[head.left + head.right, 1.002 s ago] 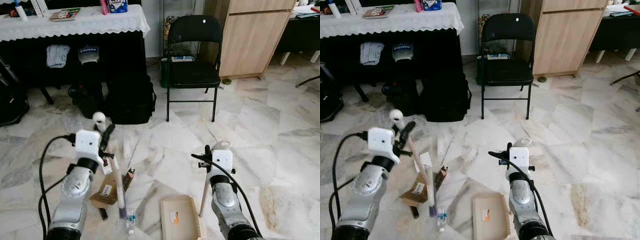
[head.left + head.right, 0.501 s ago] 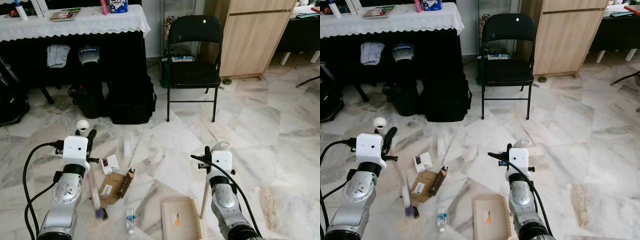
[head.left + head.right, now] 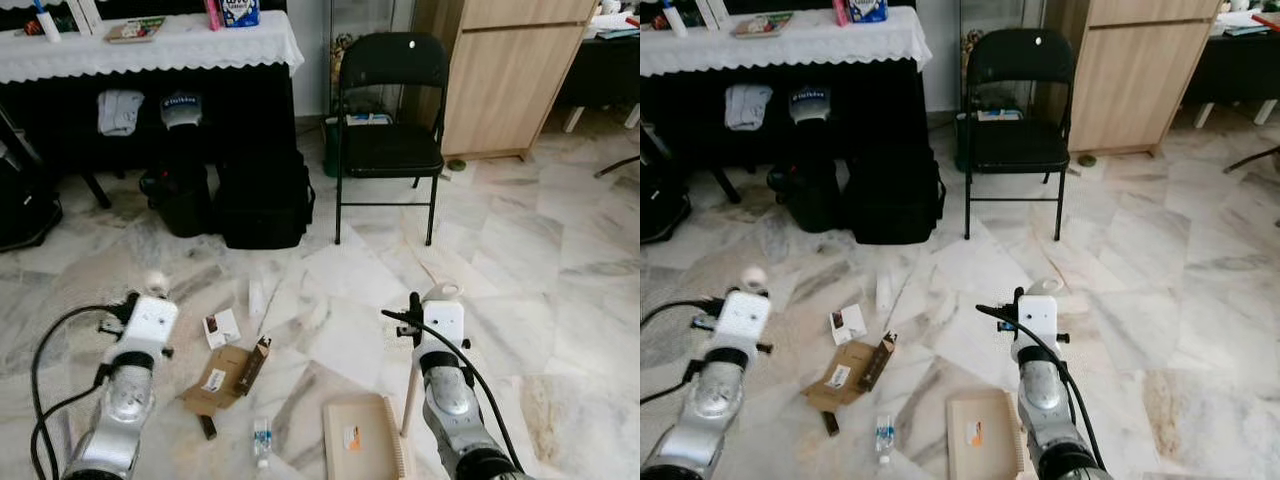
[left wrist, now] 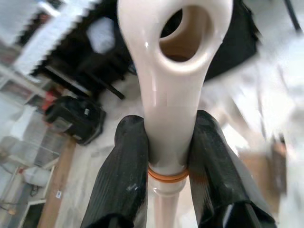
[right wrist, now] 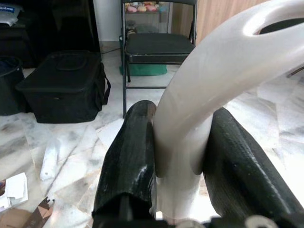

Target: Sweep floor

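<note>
My left gripper (image 4: pixel 168 156) is shut on the cream broom handle (image 4: pixel 173 71), just below its hanging loop. That arm is low at the left, with the handle's top (image 3: pixel 155 283) above the wrist. My right gripper (image 5: pixel 178 156) is shut on the white dustpan handle (image 5: pixel 213 71). The beige dustpan (image 3: pixel 360 440) rests on the floor beside that arm. Litter lies between the arms: a flattened cardboard box (image 3: pixel 222 375), a small white box (image 3: pixel 221 327), a small plastic bottle (image 3: pixel 262 441) and a dark scrap (image 3: pixel 207 427).
A black folding chair (image 3: pixel 385 130) stands ahead, with a wooden cabinet (image 3: pixel 510 70) to its right. Black bags (image 3: pixel 262 200) sit under a table with a white cloth (image 3: pixel 150 45). A clear wrapper (image 3: pixel 255 297) lies on the marble floor.
My left arm has swung left and lower with the broom, and the brush end has passed out of sight. The small white box now shows. The right arm and dustpan have not moved.
</note>
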Controlling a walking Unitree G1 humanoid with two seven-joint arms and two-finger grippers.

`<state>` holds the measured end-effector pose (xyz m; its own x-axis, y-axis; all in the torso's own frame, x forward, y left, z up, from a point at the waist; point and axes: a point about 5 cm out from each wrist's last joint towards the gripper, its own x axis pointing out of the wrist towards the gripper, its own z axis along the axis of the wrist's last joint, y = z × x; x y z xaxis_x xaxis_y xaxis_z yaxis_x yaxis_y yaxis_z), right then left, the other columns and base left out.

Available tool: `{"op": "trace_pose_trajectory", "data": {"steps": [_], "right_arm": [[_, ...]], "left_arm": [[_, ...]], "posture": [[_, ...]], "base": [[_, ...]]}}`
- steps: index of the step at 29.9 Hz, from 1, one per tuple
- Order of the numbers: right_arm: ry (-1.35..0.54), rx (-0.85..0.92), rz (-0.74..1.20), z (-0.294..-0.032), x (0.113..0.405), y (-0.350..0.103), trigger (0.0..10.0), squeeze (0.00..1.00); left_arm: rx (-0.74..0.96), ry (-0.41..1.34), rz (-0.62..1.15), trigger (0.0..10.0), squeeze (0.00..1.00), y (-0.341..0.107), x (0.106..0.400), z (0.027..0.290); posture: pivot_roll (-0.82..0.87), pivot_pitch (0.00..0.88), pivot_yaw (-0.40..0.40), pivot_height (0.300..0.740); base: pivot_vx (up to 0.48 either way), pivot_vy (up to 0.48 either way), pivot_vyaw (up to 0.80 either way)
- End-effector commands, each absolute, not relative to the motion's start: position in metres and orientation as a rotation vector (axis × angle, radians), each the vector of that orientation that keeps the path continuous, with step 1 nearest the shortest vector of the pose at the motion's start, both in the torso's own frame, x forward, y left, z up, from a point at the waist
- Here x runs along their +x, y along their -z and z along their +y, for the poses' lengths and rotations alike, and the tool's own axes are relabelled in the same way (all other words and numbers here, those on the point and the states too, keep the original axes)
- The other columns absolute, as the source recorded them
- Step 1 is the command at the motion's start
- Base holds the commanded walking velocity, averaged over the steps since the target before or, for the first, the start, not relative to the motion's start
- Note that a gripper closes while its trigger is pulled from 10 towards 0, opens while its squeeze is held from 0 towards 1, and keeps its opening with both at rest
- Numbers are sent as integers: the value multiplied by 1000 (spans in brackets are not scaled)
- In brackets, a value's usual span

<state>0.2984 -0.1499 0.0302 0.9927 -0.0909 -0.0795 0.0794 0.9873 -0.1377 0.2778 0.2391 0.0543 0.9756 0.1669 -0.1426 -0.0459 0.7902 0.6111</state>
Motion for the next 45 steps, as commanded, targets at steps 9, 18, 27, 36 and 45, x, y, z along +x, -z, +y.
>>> {"op": "trace_pose_trajectory", "data": {"steps": [9, 18, 27, 36, 45], "right_arm": [[73, -143, 45, -147, 304, -39, 10000, 0], [83, -149, 46, -151, 305, -39, 10000, 0], [81, -146, 48, -148, 304, -38, 10000, 0], [82, -147, 46, -149, 305, -39, 10000, 0], [79, -147, 44, -148, 305, -39, 10000, 0]], "left_arm": [[583, -85, 191, 10000, 0, -55, 283, 231], [453, 10, 261, 10000, 0, -54, 289, 222], [390, 64, 248, 10000, 0, -54, 289, 210], [400, 156, 317, 10000, 0, -47, 286, 206], [216, 242, 312, 10000, 0, -44, 281, 194]], "posture": [[101, 12, 46, 740], [108, 19, 46, 740], [104, 17, 47, 740], [105, 7, 47, 740], [106, 0, 44, 740]], "base": [[0, 0, 0], [0, 0, 0], [0, 0, 0], [0, 0, 0], [0, 0, 0]]}}
